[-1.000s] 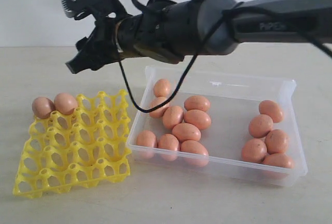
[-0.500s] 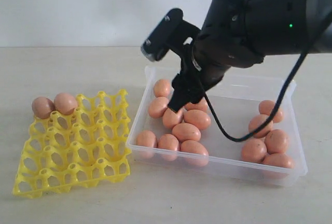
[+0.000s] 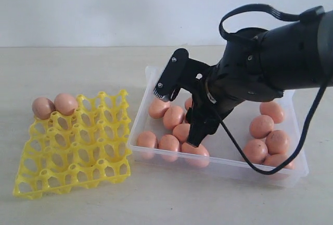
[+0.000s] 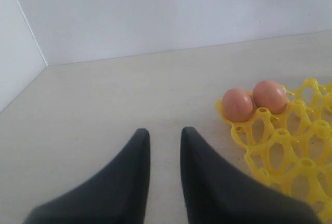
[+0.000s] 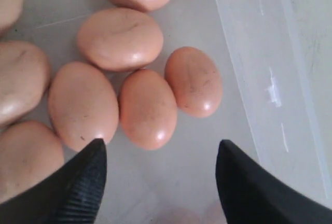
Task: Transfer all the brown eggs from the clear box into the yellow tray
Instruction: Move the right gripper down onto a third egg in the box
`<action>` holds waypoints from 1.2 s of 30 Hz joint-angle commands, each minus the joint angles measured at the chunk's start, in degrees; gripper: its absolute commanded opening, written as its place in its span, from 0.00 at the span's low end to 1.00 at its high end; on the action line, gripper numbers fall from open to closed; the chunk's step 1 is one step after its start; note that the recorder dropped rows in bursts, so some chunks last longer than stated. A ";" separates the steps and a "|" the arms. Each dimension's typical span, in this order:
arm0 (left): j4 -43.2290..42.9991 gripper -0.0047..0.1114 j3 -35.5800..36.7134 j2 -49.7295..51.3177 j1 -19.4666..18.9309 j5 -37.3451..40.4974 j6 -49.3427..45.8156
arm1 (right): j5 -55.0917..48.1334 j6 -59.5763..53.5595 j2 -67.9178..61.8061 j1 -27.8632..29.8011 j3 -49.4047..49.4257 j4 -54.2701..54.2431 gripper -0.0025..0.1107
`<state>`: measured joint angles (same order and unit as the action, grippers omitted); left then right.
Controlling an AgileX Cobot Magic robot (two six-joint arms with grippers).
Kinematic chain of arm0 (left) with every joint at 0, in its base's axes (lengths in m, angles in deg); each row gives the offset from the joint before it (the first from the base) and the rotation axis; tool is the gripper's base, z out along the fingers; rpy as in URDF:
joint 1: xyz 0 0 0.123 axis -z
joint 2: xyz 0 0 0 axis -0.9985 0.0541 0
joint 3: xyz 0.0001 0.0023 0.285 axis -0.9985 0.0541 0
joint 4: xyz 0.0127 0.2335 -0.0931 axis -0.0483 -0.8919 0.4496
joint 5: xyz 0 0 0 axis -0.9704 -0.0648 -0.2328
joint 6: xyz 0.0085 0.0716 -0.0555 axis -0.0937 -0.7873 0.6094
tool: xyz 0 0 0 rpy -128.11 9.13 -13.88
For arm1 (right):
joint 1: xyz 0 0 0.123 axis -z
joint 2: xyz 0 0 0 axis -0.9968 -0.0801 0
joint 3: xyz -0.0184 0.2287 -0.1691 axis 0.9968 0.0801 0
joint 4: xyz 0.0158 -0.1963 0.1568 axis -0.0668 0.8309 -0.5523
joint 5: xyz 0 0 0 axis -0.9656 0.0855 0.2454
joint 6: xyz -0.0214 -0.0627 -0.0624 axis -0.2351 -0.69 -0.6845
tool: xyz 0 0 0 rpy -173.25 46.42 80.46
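One yellow tray (image 3: 31, 183) lies at the near left of the table (image 3: 78, 63). Only two of its cells are filled, by two brown eggs (image 3: 65, 103) side by side at its far left corner. Just beside it on the right stands one clear box (image 3: 223, 166) with eggs in two clusters. Seven show toward its left wall, three of them in a row along the near wall. Five lie at its right end, and the arm hides part of the left cluster. The right gripper (image 3: 178, 116) reaches down into the box over the left cluster. Its jaws are spread wide and hold nothing, with the box floor between them and eggs right at the tips. The left gripper (image 4: 163, 133) hangs over bare table near the tray's egg corner, its jaws a narrow gap apart and empty.
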<state>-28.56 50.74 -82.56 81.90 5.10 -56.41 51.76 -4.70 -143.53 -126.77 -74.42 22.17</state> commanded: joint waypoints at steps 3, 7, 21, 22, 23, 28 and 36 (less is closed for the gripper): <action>0.11 0.23 0.22 -0.11 -0.13 -0.12 0.12 | 2.20 -2.67 -2.38 1.98 0.03 4.34 0.55; 0.11 0.23 0.22 -0.11 -0.13 -0.12 0.12 | 3.67 -2.88 -4.48 2.92 -1.24 4.47 0.55; 0.11 0.23 0.22 -0.11 -0.13 -0.12 0.12 | 4.17 -3.01 -11.34 3.00 -5.45 4.49 0.55; 0.11 0.23 0.22 -0.11 -0.13 -0.12 0.12 | 4.29 -3.16 -11.78 3.00 -5.45 4.49 0.55; 0.11 0.23 0.22 -0.11 -0.13 -0.12 0.12 | 4.41 -3.16 -12.12 3.00 -5.45 4.49 0.55; 0.11 0.23 0.22 -0.11 -0.13 -0.12 0.12 | 4.71 -3.16 -13.60 3.00 -5.45 4.49 0.55; 0.11 0.23 0.22 -0.11 -0.13 -0.12 0.12 | 4.71 -3.16 -14.78 3.00 -5.45 4.49 0.51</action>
<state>-28.56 50.74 -82.56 81.90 5.10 -56.41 56.52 -7.23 -157.61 -123.79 -80.08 27.21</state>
